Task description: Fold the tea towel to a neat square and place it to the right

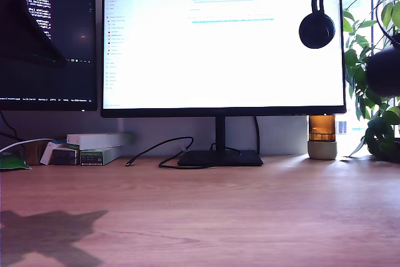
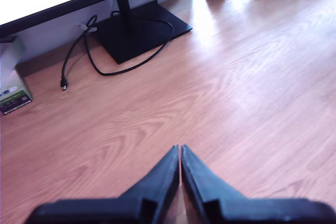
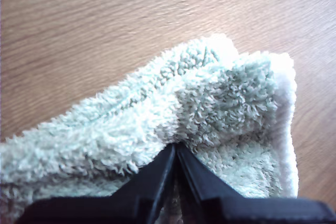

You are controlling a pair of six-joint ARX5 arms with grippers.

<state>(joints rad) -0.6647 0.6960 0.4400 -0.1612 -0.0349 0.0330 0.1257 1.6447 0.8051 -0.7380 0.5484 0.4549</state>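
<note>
The tea towel, fluffy pale grey-green terry with a whitish edge, shows only in the second wrist view. It lies bunched and folded over on the wooden desk. My second gripper is shut on a fold of it, its tips buried in the pile. My first gripper is shut with nothing between its fingers. It hovers over bare desk and points toward the monitor stand. In the exterior view the towel is out of view, and neither gripper's jaws show there.
A large monitor on a black stand fills the back, with a loose black cable beside it. Boxes sit at the exterior view's left. A jar and a plant stand at its right, and headphones hang from the monitor.
</note>
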